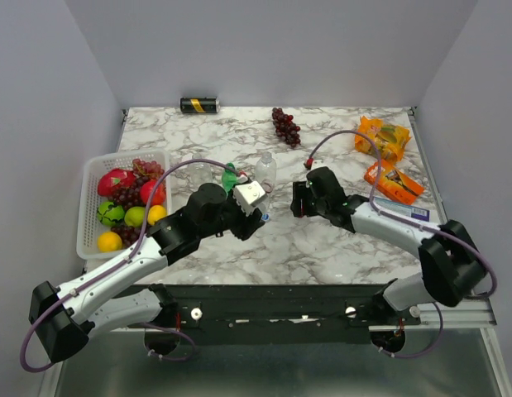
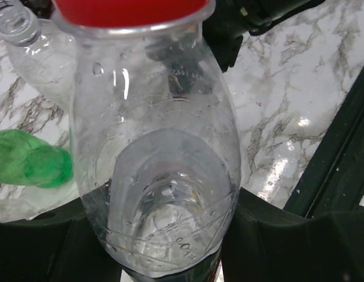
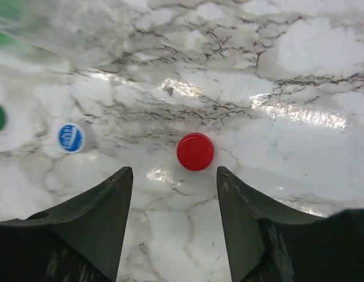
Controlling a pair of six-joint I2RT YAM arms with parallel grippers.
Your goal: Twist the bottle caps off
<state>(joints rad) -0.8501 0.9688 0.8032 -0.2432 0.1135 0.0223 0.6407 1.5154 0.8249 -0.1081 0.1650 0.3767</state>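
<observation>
Red cap point(image 3: 195, 151) lies loose on the bench point(image 3: 287, 59) under the right claw point(image 3: 173, 171), spread wide and empty. Left claw point(image 2: 164, 205) clamps the clear bottle point(image 2: 158, 135) just left of there. This one looks capped; next, set it down gently.

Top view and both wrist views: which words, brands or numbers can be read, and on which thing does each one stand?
No text can be read for certain.
Blue-and-white cap: blue print, too blurred.
Black-and-gold can: markings too small.
Orange snack packets: print too small.
Red cap: plain.
Clear bottle: no print shows.
</observation>
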